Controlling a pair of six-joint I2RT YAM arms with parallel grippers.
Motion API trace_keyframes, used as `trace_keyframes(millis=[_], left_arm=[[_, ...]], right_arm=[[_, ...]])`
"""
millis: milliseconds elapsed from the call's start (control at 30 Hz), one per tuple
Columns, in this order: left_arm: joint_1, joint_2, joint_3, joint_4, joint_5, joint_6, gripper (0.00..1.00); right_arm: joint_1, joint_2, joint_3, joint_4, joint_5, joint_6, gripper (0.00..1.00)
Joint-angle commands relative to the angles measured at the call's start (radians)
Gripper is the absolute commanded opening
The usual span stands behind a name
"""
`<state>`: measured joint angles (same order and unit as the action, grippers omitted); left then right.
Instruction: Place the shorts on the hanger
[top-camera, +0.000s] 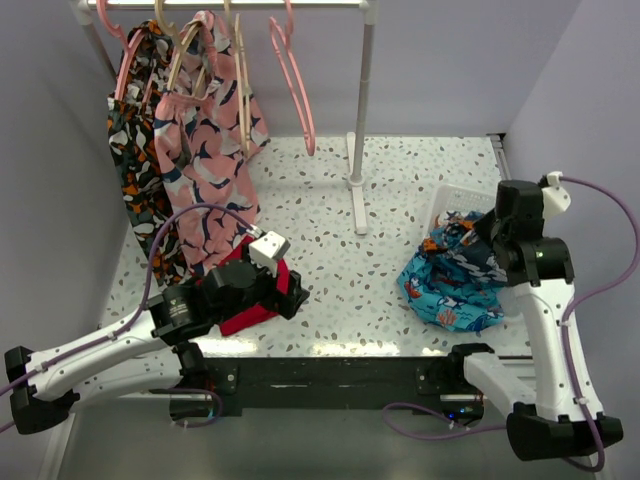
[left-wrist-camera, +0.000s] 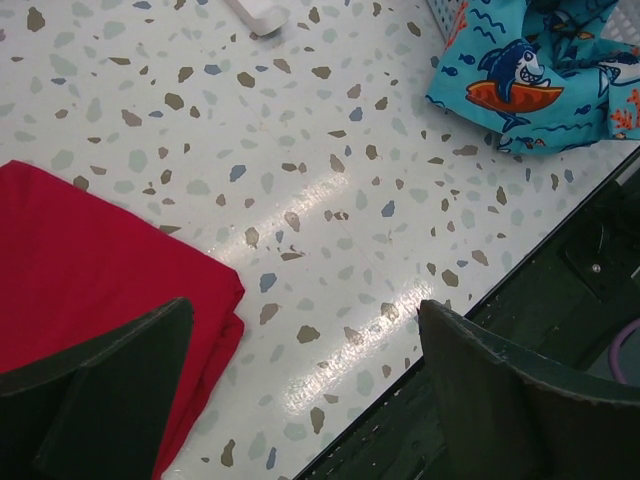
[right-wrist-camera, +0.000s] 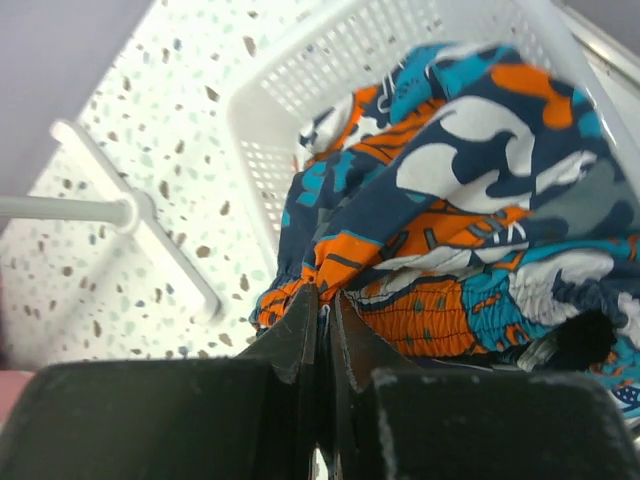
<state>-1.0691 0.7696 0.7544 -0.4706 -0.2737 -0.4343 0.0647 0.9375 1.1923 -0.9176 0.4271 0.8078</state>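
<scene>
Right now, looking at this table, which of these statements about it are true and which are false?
1. The left gripper is open. True.
2. The shorts sit bunched in a white basket. True.
3. The red cloth is in the basket. False: it lies on the table, partly under the left gripper.
4. The right gripper is spread wide. False: its fingers are pressed together at the edge of the shorts.
</scene>
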Motion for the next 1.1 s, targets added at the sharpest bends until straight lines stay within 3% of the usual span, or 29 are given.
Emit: trace_keyframes(millis=[0, 133, 367, 633, 700, 867, 967, 1000, 1067], left_arm=[[0.005, 0.002, 0.002, 0.012, -0.016, 0.006, 1.0], [0.006, 0.007, 0.0, 0.01, -0.022, 0.006, 1.0], [0.037, -0.021, 0.0, 0.016, -0.044, -0.003, 1.0], [0.087, -0.047, -0.007, 0.03, -0.044, -0.009, 1.0], [0.11, -0.056, -0.012, 0.038, -0.044, -0.015, 1.0], [0.138, -0.062, -0.023, 0.064, -0.024, -0.018, 1.0], [0.138, -0.059, -0.021, 0.047, -0.051, -0.046, 1.0], [0.138, -0.062, -0.026, 0.043, -0.062, -0.067, 1.0], [0.138, -0.061, -0.029, 0.023, -0.109, -0.099, 1.0]], right_arm=[[-0.002, 0.065, 0.16, -0.004, -0.037, -0.051, 0.0], [-0.002, 0.098, 0.304, 0.013, -0.076, -0.091, 0.0], [0.001, 0.15, 0.472, 0.072, -0.417, -0.128, 0.0], [0.027, 0.192, 0.613, 0.104, -0.666, -0.125, 0.0], [0.081, 0.178, 0.568, 0.143, -0.694, -0.116, 0.0], [0.42, 0.173, 0.452, 0.198, -0.547, -0.139, 0.0], [0.561, 0.11, 0.227, 0.308, -0.501, -0.115, 0.0], [0.602, 0.094, 0.078, 0.356, -0.492, -0.104, 0.04], [0.728, 0.083, -0.038, 0.421, -0.432, -0.108, 0.29]])
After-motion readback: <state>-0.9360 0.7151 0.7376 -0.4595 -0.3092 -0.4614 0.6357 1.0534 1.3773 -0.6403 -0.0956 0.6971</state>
